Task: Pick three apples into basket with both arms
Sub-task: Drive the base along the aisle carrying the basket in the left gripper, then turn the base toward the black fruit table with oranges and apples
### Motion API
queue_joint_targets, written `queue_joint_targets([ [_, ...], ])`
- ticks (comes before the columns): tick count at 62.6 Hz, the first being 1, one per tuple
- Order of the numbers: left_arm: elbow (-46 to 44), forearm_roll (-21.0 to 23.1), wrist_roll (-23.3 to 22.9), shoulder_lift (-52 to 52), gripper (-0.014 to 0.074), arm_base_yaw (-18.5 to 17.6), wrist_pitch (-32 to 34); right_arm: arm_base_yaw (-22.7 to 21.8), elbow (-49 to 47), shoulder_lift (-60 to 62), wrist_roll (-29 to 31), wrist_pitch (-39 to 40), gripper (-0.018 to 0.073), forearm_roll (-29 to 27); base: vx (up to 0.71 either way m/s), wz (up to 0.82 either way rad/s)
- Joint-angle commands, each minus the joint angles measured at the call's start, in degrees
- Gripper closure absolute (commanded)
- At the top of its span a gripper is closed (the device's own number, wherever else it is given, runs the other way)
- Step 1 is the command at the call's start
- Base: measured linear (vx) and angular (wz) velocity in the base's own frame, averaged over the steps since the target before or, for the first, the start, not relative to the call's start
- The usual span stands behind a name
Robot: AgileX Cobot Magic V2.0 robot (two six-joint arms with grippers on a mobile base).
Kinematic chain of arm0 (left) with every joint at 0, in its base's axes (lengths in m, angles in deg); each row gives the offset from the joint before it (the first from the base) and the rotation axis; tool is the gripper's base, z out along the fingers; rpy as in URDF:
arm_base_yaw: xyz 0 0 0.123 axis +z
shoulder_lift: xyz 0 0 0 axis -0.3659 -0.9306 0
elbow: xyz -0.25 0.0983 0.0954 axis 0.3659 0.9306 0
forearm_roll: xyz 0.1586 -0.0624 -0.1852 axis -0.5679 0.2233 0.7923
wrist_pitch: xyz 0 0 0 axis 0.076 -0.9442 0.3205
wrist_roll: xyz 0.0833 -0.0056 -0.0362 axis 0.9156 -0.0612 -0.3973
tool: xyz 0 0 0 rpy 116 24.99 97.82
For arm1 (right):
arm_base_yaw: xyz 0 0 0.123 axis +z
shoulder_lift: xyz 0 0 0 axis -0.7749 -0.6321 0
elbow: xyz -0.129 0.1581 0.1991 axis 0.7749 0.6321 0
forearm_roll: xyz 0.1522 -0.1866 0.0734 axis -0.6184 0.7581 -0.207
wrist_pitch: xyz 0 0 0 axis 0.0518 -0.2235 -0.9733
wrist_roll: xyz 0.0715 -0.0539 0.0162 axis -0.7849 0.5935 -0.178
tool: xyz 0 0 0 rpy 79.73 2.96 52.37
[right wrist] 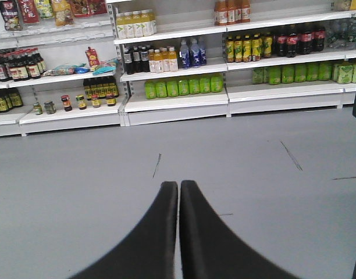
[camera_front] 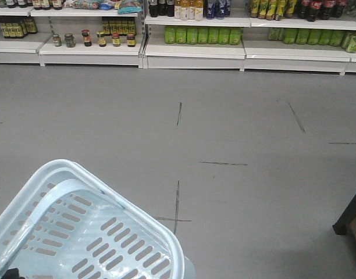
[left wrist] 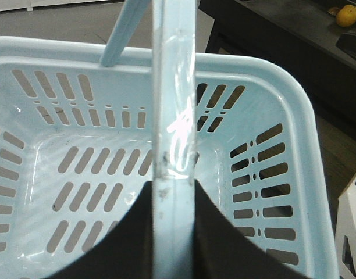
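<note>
Although no apples show in any view, the basket [left wrist: 61, 52] is plainly in hand: it hangs tilted above the grey floor [camera_front: 253, 116], empty, its slotted bottom bare. Its handle [left wrist: 173, 116] runs straight between the dark fingers of the left claw [left wrist: 171, 186], which is clamped on it from both sides. The right claw [right wrist: 178, 185] has its fingers pressed together with nothing between them, pointing out over the floor toward the stocked shelves [right wrist: 178, 99]. At the top right of the left wrist view a yellow-orange fruit [left wrist: 348, 14] lies on a dark tabletop [left wrist: 282, 29]; it is not one of the wanted fruit. I judge this the carrying step, with no picking begun. Next the basket wants bringing beside the apples, and the right claw must spread before it can close on a first one.
</note>
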Motion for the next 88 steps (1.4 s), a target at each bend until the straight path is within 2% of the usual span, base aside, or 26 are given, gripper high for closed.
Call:
queue_joint_targets([
  [1, -1.8, 3.0, -0.3, -0.4, 0.0603, -0.2, 4.7, 0.0, 0.8, 0.7, 0.6, 4.5, 0.0564, 0.4, 0.22, -0.18],
  [88, -1.8, 3.0, -0.3, -0.4, 0.0603, -0.2, 4.7, 0.0, 0.8, 0.7, 0.6, 4.5, 0.0564, 0.4, 0.20, -0.16],
])
